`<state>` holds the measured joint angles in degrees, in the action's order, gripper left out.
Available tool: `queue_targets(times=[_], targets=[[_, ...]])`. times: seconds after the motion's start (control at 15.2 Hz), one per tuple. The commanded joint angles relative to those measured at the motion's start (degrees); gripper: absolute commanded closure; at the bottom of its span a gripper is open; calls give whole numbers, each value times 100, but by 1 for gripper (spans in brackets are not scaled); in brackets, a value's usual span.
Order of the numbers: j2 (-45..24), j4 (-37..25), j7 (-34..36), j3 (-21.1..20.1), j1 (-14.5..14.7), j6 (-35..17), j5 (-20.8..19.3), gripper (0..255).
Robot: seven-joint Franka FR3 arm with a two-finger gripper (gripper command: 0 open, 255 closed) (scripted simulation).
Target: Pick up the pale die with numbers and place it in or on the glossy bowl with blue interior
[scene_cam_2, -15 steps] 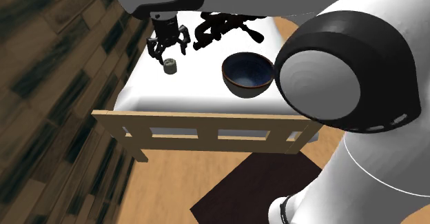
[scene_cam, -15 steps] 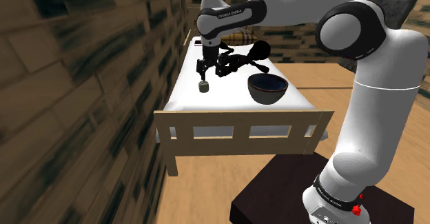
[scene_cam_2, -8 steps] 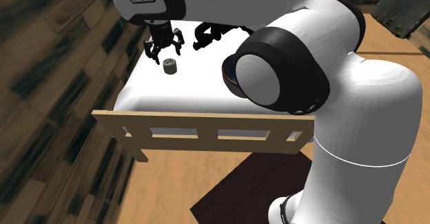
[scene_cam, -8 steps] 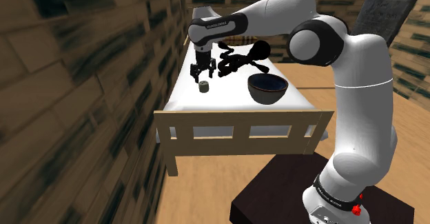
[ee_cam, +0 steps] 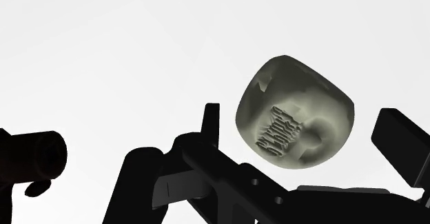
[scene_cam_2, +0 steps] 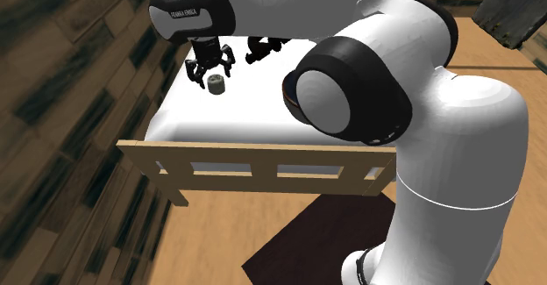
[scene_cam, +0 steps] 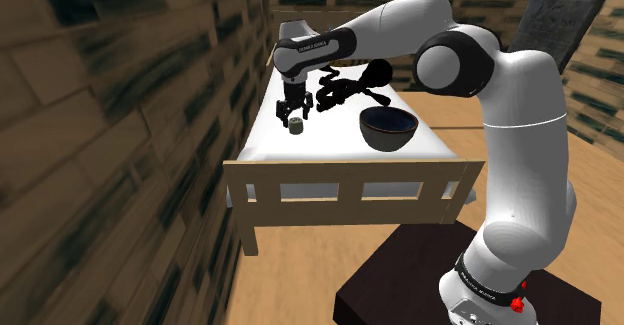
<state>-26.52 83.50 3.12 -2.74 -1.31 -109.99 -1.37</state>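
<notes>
The pale die (scene_cam: 296,126) is a small rounded greenish-grey piece with a dark marking, resting on the white bed (scene_cam: 330,143) near its left edge in the shoulder view. My gripper (scene_cam: 293,113) hangs just above it, open. In the wrist view the die (ee_cam: 296,112) lies between the two black fingers (ee_cam: 398,138) without touching either. From the second exterior view the gripper (scene_cam_2: 211,70) hovers directly over the die (scene_cam_2: 216,86). The glossy bowl with the blue interior (scene_cam: 388,128) stands upright on the same bed, to the shoulder view's right of the die.
A black jointed object with a round head (scene_cam: 345,85) lies on the bed behind the die and bowl. The bed has a pale wooden frame (scene_cam: 340,178) and stands against a wooden plank wall (scene_cam: 130,143). A dark mat (scene_cam: 400,273) lies under my stand.
The gripper has come down a little toward the die, staying open. The arm's elbow has swung over, now covering most of the bowl in the second exterior view. The die has not moved.
</notes>
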Motion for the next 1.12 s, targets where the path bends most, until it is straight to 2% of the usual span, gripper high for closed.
queue_targets(times=[0.0, 0.26, 0.33, 0.92, 1.06], targets=[[5, 11, 0, 0, 0, -8, 0, 0], [4, 10, 0, 0, 0, -7, 0, 0], [4, 10, 0, 0, 0, -7, 0, 255], [5, 11, 0, 0, 0, -8, 0, 255], [34, -99, -2, -1, 1, 131, 2, 255]])
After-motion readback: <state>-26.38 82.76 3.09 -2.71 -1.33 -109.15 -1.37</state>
